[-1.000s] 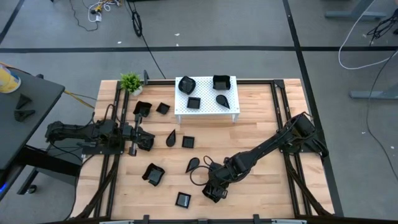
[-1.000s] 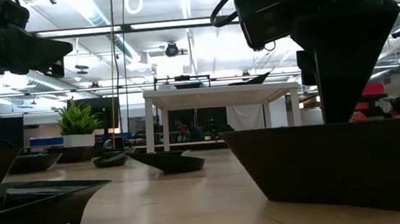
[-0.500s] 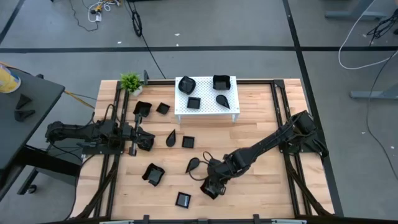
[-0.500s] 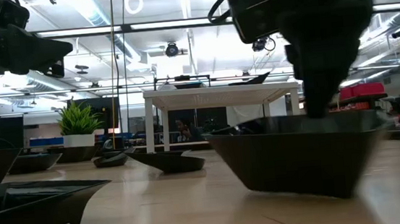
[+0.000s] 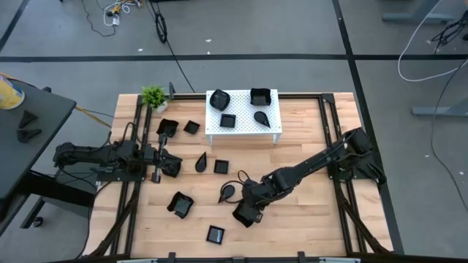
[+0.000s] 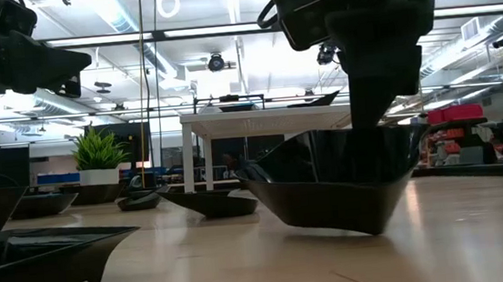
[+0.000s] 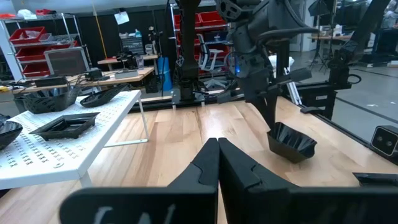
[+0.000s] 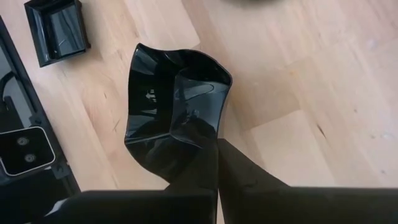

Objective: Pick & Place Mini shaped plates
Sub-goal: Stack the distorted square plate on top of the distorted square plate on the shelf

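Gripping the rim of a wavy-edged black dish (image 8: 171,106), the right gripper (image 8: 216,146) has its fingers pressed together on the dish wall. In the low view this dish (image 6: 333,184) hangs tilted, with one lower corner close to or touching the wooden table (image 6: 244,269); whether it actually touches cannot be told. From above, the right gripper (image 5: 248,210) and its dish (image 5: 243,214) sit near the front middle of the table (image 5: 300,219), just beside a teardrop dish (image 5: 227,193) and near a small square dish (image 5: 215,234) closer to the front edge.

Over at the table's left side the left gripper (image 5: 170,164) waits with its fingers (image 7: 208,165) together and nothing between them. More black dishes lie scattered on the wood around it, and four rest on a white perforated stand (image 5: 243,126) at the back. A small green plant (image 5: 153,96) stands at the back left corner.
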`<move>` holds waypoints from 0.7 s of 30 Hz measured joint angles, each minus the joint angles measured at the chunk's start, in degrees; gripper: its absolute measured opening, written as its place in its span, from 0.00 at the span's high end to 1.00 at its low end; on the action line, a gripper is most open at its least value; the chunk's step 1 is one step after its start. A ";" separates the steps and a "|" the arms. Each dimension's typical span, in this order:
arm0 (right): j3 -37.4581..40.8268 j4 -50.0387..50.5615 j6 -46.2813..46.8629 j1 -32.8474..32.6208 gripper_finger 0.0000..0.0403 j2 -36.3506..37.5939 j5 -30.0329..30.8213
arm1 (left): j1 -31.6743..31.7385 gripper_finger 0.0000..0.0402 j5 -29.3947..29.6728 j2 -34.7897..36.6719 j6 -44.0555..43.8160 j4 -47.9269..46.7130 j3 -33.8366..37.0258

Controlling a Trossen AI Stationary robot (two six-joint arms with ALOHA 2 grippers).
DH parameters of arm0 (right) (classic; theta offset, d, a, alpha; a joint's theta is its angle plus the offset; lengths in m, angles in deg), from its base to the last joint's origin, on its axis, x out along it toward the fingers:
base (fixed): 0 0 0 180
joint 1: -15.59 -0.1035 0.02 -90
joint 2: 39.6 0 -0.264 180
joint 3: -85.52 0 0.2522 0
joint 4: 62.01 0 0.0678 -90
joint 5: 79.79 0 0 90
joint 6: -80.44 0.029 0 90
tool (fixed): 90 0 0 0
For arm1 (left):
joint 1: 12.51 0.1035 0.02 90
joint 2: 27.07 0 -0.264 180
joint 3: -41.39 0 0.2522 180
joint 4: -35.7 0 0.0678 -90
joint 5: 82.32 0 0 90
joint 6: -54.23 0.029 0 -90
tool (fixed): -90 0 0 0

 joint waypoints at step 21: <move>0.00 -4.86 3.30 0.80 1.00 3.28 0.14 | -0.02 0.99 0.01 0.00 0.00 0.00 0.01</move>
